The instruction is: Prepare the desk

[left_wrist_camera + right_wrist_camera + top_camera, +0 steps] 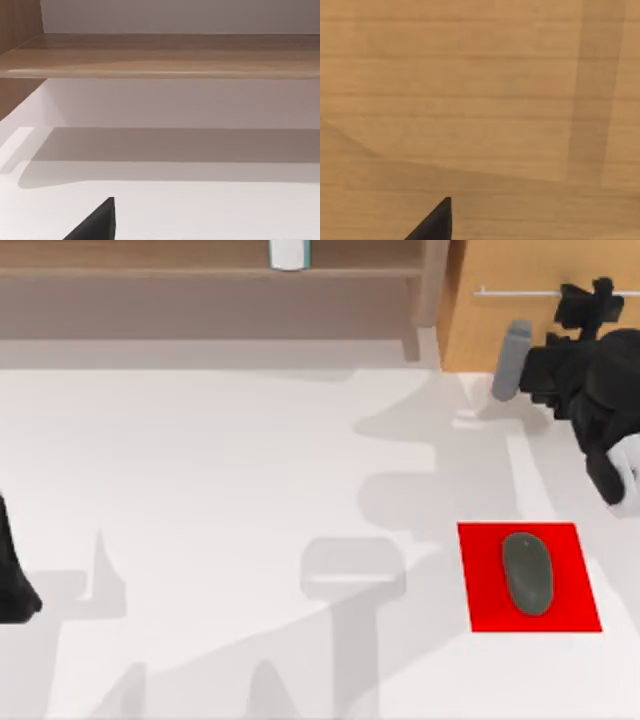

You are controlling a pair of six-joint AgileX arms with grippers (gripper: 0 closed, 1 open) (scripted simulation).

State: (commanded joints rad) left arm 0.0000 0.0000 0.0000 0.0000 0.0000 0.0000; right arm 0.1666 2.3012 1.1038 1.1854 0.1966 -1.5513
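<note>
White and flat, the table [220, 490] takes most of the top view, and many grey shadows of the arms lie on it. At its far edge stands a light-wood shelf unit [200, 270], with a small white and teal object [287, 254] on one board. To the right of the shelf unit is the light-wood drawer [520, 330], and a thin silver bar handle [520, 292] runs across its front.

On the right side of the table lies a red mat [575, 580], and a dark grey mouse [527, 573] rests on it, near the middle.

My right hand [585, 305] is at the far right, by the middle of the visible part of the handle, in front of the drawer. I cannot tell if its fingers are open or closed, or if they touch the bar. The right wrist view shows the wood of the drawer front very near.

My left arm [12, 580] is at the left edge of the table, well apart from the drawer. I cannot tell the state of its hand. The left wrist view looks at the shelf board above the white surface.
</note>
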